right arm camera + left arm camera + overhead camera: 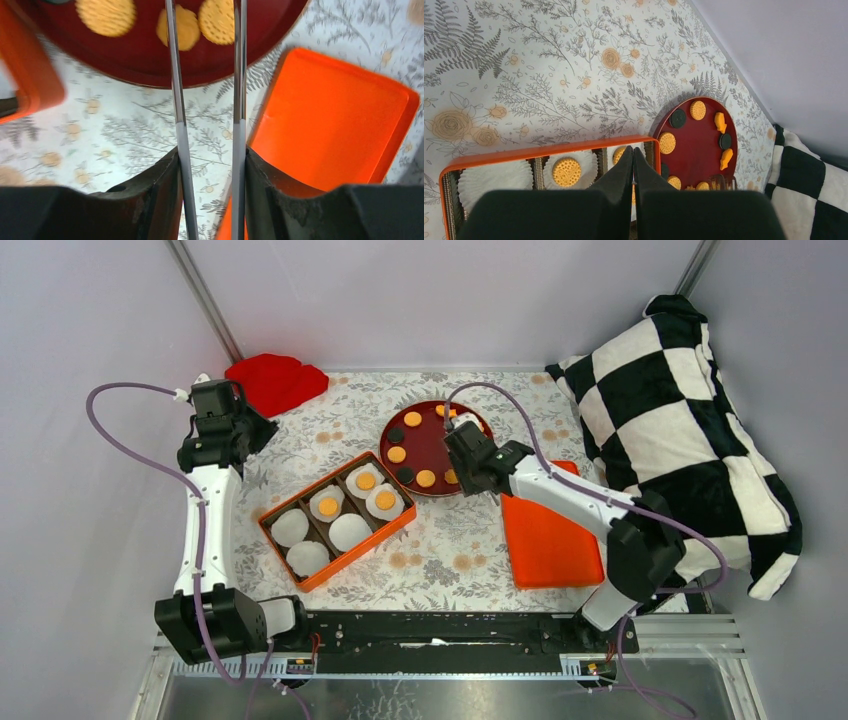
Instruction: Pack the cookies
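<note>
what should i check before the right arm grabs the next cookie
1. Right gripper open: ok, fingers apart, nothing between them.
2. One cookie lined up: cannot tell; two cookies lie close together by the gap on the red plate, and the view is blurred.
3. Free spots in the orange box: ok, three liners are empty.
4. Left gripper out of the way: ok, shut, apart from the plate.
5. Orange lid off the box: ok.

Cookies (385, 499): 3 boxed, rest plated

2 white arms (205, 530), black joints (640, 550) (purple cables (120, 386)).
</note>
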`<state>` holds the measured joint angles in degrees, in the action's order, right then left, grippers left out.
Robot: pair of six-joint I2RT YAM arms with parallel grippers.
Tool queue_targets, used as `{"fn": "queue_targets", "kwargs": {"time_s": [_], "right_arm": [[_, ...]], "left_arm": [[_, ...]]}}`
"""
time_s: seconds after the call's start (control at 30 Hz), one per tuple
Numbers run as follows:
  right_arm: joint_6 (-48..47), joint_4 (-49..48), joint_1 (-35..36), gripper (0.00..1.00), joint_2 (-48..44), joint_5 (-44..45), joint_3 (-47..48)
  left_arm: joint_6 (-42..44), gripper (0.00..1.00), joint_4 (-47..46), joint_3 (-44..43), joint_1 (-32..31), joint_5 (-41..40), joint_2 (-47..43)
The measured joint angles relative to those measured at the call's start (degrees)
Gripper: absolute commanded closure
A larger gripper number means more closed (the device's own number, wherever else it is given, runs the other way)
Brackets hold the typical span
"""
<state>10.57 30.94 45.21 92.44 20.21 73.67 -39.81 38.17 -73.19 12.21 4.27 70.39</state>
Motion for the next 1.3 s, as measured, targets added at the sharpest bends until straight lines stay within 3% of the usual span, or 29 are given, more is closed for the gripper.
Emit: {"fn": "queue_targets", "kwargs": {"time_s": [0.37,0.83,1.03,1.3], "right_arm": [[-0.39,-1.11,-2.99,0.51,12.46,-5.42,4.9],[-1.66,-0.26,-7.08,0.5,34.93,-11.74,32.17],[-1.79,0.44,-9.35,0.52,40.52,-13.92,38.12],[-1.79,1.64,-9.55,0.97,41.75,-16.83,40.28]], "left_arm": [[-0.09,0.99,-0.09,0.48,0.0,0.74,0.37],[-0.07,0.99,-0.79,0.72,0.0,0.74,1.22],[-0.04,0.99,-0.9,0.74,0.0,0.74,1.22],[-0.04,0.99,-0.9,0.81,0.0,0.76,1.33]]}}
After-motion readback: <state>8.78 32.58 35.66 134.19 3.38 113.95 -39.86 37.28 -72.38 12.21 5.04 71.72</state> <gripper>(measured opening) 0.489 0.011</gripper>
